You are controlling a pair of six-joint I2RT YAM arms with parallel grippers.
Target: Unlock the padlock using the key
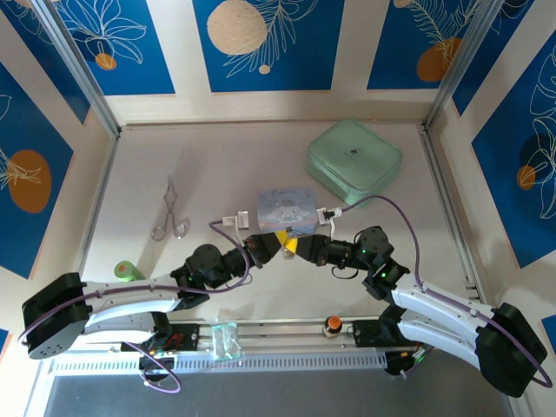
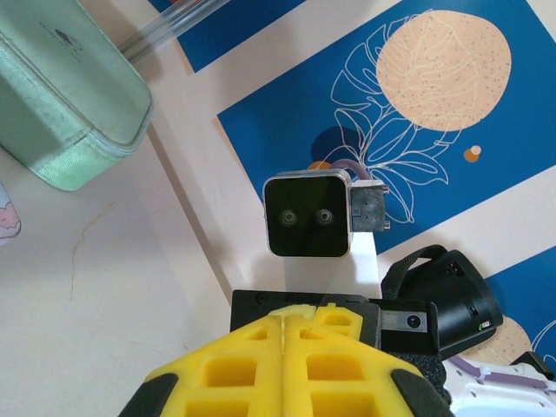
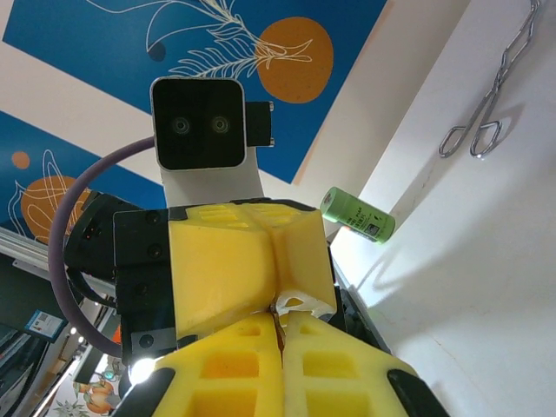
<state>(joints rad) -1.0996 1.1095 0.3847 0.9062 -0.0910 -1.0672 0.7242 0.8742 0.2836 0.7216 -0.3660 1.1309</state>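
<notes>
Top external for alignment: keep left gripper [image 1: 280, 244] and right gripper [image 1: 298, 248], both pressed shut and meeting tip to tip just beside the tin [image 1: 285, 208], squarely in line, padlock and key presumably hidden at that joint, and twist gently without forcing.

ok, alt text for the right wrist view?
The right pincer, yellow and shut, meets the left pincer tip to tip, with the left wrist camera above. Behind, a green cylinder and silver forceps lie on the white table, beside a blue and orange patterned wall.
</notes>
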